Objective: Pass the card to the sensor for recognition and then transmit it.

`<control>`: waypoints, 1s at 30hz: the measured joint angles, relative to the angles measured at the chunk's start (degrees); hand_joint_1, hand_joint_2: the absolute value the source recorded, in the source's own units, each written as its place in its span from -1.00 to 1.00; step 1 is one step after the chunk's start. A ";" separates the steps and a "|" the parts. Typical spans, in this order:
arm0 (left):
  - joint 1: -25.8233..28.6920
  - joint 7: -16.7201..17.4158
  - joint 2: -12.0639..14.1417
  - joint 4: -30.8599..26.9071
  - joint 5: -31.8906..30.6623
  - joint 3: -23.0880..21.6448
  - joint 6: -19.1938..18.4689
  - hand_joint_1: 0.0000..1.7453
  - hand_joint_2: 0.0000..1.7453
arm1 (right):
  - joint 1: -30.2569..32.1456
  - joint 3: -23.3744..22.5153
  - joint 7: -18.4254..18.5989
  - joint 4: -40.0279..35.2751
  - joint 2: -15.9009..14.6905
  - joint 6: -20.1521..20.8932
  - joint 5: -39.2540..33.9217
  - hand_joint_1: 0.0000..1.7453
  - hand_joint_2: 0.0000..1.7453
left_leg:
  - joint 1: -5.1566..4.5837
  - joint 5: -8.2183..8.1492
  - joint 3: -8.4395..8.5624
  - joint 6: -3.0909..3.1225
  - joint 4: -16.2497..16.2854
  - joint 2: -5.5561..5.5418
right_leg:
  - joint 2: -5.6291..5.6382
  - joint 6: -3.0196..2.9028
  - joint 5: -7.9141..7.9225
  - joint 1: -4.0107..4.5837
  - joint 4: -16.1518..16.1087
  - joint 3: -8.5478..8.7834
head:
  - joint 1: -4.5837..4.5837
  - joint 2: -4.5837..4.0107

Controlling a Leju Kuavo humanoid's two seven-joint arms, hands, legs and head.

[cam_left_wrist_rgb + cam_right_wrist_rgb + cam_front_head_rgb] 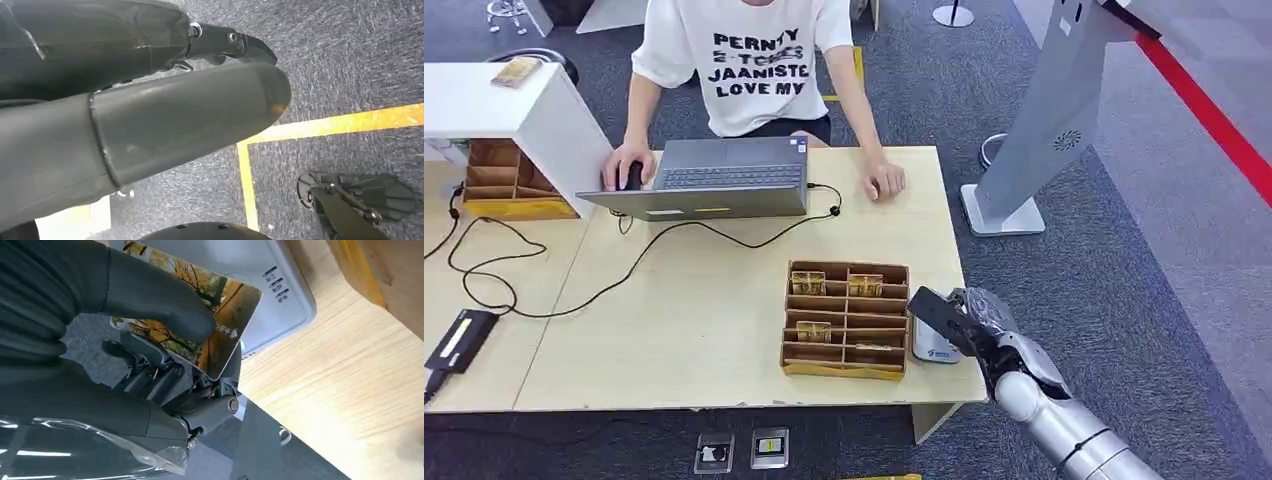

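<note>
Cards [808, 283] in wooden organizer [846, 372]; right hand [964, 318] gripping card [224, 325].

Right hand [959, 318] holds the card [220, 322] over the white sensor [931, 345], at the tabletop [704, 320] corner. The wooden divider box [846, 320] sits just beside the sensor, walling off that side (tight gap between them). Beyond the sensor: bare tabletop up to the person's hand [884, 180], passable. Past the box on the far side, the laptop [714, 178] and its black cable [674, 235] snake across the surface, a snag risk. Off the tabletop edge by the sensor: open carpet, with a grey stand [1049, 120] well apart. Left hand [140, 125] hangs over the floor, dark body parts nearby.
</note>
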 joint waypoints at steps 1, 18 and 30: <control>-0.01 0.02 0.02 0.00 0.00 0.00 0.02 -1.00 -1.00 | -0.10 0.00 -0.20 0.35 0.11 -0.02 -0.16 1.00 1.00 | 0.00 0.00 0.00 0.00 0.00 0.00 | 0.00 0.00 0.00 0.00 0.00 0.00 | 0.00 0.00; 0.00 0.04 0.02 0.00 -0.02 0.00 0.11 -1.00 -1.00 | -1.41 1.22 -2.03 5.20 2.49 -0.35 -0.66 1.00 1.00 | 0.00 0.00 0.13 0.00 0.00 0.01 | 0.02 0.00 0.00 0.00 0.00 0.11 | 0.00 0.00; -0.01 0.04 0.02 0.00 -0.46 0.00 0.05 -1.00 -1.00 | -1.58 1.29 -2.19 6.27 3.13 -1.01 -0.72 1.00 1.00 | 0.01 0.00 0.33 0.00 0.00 0.04 | 0.06 0.00 0.01 0.01 -0.01 0.28 | 0.00 0.00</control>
